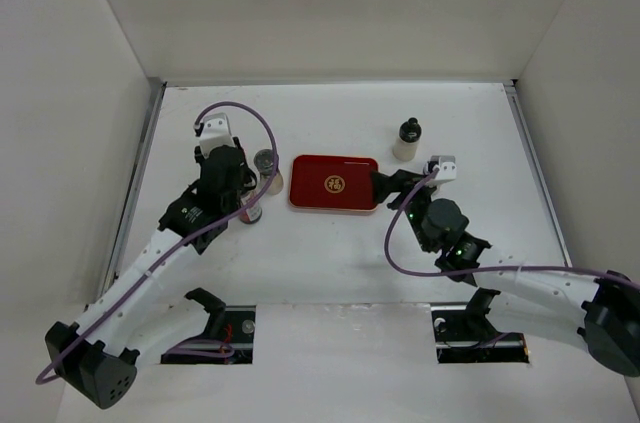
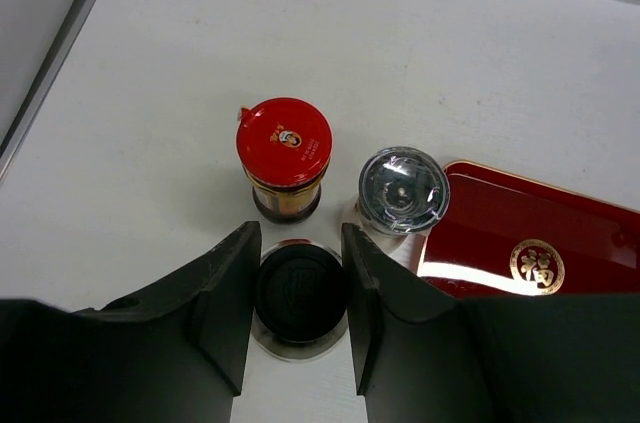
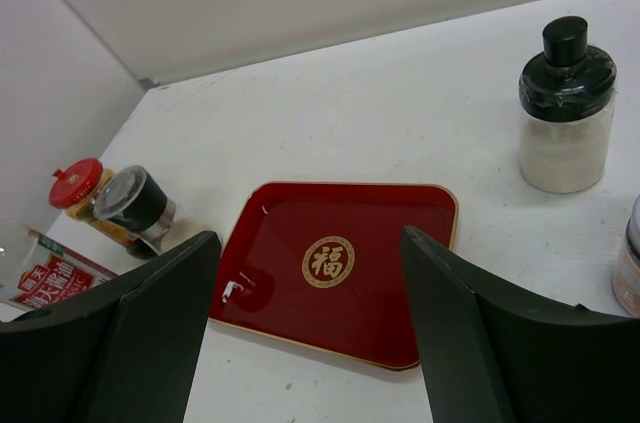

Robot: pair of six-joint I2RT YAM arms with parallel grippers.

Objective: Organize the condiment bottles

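The left pincer (image 2: 300,239) is shut tight on the small bottle with the round black cap (image 2: 300,293), with one finger on each side of the cap. That bottle seems to stand on the white table (image 1: 330,263). It is just beside the little bottle with the red cap (image 2: 284,141). It is also near the shaker with the shiny grey top (image 2: 403,190), which stands right beside the left end of the flat red tray with the gold sign (image 2: 520,228). The right pincer (image 3: 308,241) is wide open and holds nothing. It hangs by the right end of the tray. The squat whitish bottle with the black top (image 3: 565,113) stands apart, past the tray. The held bottle looks hard and smooth, so I think it could slip or swing if it is lifted fast. It is probably light. The cap is a fair place to hold, but only if it is screwed on tight. A hold lower down on the body would be safer.
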